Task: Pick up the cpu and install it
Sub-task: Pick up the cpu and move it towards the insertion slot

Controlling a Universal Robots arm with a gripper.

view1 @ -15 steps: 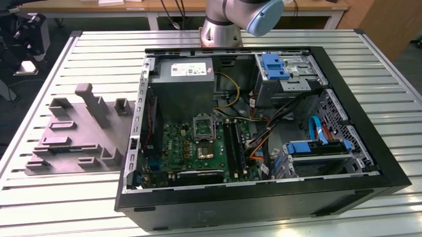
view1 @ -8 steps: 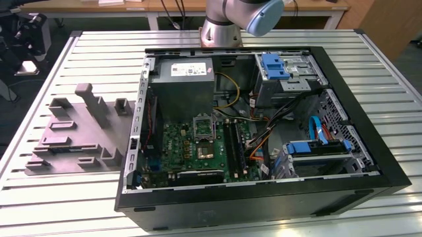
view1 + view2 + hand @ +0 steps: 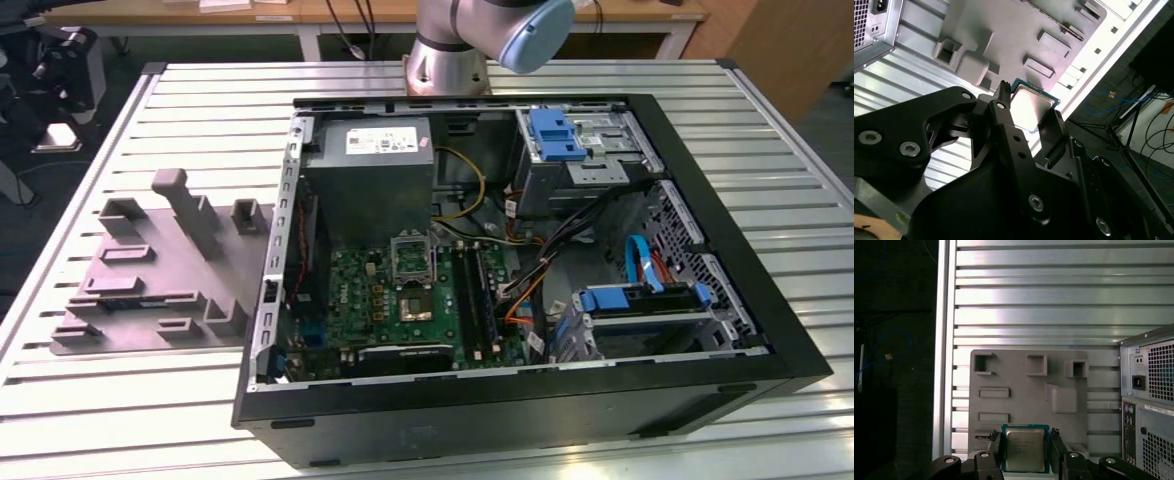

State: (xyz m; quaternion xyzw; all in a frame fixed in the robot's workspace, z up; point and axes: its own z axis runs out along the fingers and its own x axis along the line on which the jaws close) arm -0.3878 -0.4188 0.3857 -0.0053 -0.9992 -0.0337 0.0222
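Your gripper (image 3: 1025, 436) has its fingers closed on the cpu (image 3: 1025, 449), held over the grey holder tray (image 3: 1019, 375) and apparently lifted clear of it. I'd judge the pickup done. Installing it in the computer case (image 3: 747, 330) beside that tray is not yet done.

The computer case (image 3: 534, 405) is lying open on the tabletop (image 3: 147, 420). The fixture tray (image 3: 147, 285) is lying just beside it on the exterior view's left, and the arm's base (image 3: 447, 60) is standing behind it. Inside the case, the motherboard (image 3: 354, 290) is sitting in front of the power supply (image 3: 380, 185). The cpu (image 3: 1025, 450) is sitting clamped between the fingers of the hand (image 3: 1026, 440), over the fixture tray.
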